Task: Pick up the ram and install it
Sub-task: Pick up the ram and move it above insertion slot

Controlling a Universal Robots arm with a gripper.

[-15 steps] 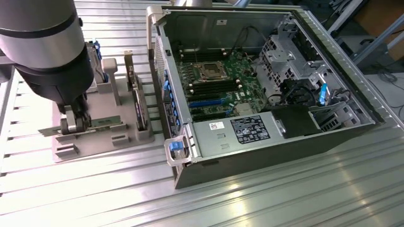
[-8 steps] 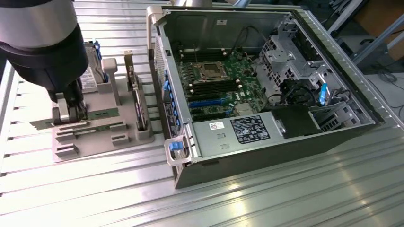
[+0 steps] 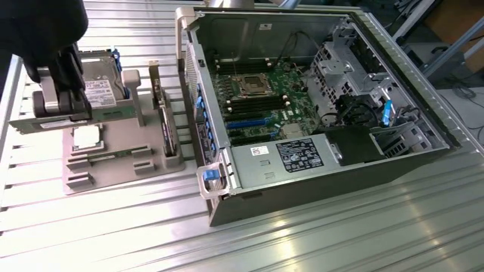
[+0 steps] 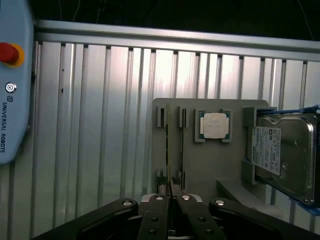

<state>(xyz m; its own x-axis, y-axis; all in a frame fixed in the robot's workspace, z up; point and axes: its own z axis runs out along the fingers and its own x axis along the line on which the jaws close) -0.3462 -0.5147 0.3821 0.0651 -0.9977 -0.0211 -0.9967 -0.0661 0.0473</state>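
Observation:
My gripper hangs above the grey parts tray at the exterior view's left. It is shut on the ram, a long thin green strip held level, sticking out to the left of the fingers and lifted off the tray. In the wrist view the dark fingers meet around a thin edge-on strip, with the tray beneath. To the exterior view's right lies the open computer case; dark memory slots sit on its motherboard beside the processor socket.
The tray carries a square silver processor chip, a hard drive and an upright dark expansion card. A power supply fills the case's near side. A teach pendant lies on the ribbed metal table.

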